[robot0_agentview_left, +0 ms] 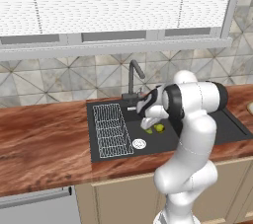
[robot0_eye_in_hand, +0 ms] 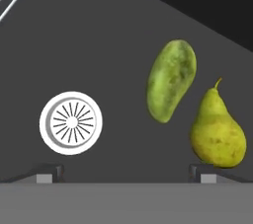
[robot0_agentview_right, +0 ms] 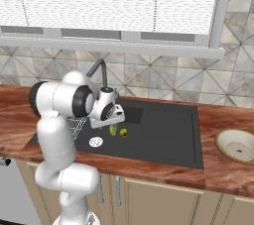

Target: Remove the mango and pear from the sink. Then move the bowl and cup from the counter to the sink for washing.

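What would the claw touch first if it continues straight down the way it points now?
Probably the bare sink floor between the white drain and the mango. The open claw points into that gap; the pear sits close by one fingertip, though depth is unclear.

Matt black sink (robot0_agentview_left: 227, 127), smooth and unreflective. Reddish-brown wood-grain counter (robot0_agentview_left: 44, 134) with a slight sheen. Thin white wire rack (robot0_agentview_left: 109, 130). White slotted drain (robot0_eye_in_hand: 71, 123), smooth. Dark matt faucet (robot0_agentview_right: 99, 73). Mottled green mango (robot0_eye_in_hand: 171, 81), dull skin. Speckled yellow-green pear (robot0_eye_in_hand: 218, 131). Beige speckled bowl (robot0_agentview_right: 237, 145), ceramic-looking. Glossy white arm (robot0_agentview_left: 190, 134), dark joints.
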Controlling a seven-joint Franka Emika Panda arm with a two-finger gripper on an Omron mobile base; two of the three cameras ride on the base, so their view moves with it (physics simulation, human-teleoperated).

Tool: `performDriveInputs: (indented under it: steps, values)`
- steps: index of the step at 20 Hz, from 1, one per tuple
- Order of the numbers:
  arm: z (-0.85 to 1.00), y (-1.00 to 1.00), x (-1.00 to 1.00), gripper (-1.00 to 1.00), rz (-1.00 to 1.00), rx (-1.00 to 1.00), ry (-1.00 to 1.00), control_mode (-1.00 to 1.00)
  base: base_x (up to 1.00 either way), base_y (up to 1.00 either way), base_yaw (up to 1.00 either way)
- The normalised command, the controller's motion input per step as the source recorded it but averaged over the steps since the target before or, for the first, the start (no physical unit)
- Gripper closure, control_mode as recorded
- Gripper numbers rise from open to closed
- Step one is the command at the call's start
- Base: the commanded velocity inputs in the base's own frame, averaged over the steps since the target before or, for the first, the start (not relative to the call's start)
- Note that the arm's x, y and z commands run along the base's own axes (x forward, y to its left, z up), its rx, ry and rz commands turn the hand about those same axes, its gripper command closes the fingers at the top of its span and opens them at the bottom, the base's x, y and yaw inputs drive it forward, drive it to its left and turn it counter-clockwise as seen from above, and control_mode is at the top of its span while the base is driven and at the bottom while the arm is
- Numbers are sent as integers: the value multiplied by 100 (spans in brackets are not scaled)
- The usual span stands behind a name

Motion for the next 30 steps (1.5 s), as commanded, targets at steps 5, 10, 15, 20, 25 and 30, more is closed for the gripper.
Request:
performDriveInputs:
  steps: [5, 10, 15, 20, 25, 30]
  values:
    - [-17, 2, 29, -100, 0, 0, 0, -100, 0, 0, 0]
    - [-18, 0, 27, -100, 0, 0, 0, -100, 0, 0, 0]
    - [-20, 0, 24, -100, 0, 0, 0, -100, 0, 0, 0]
    - [-21, 0, 22, -100, 0, 0, 0, -100, 0, 0, 0]
    - [-24, 0, 24, -100, 0, 0, -4, -100, 0, 0, 0]
    - [-23, 0, 19, -100, 0, 0, 0, -100, 0, 0, 0]
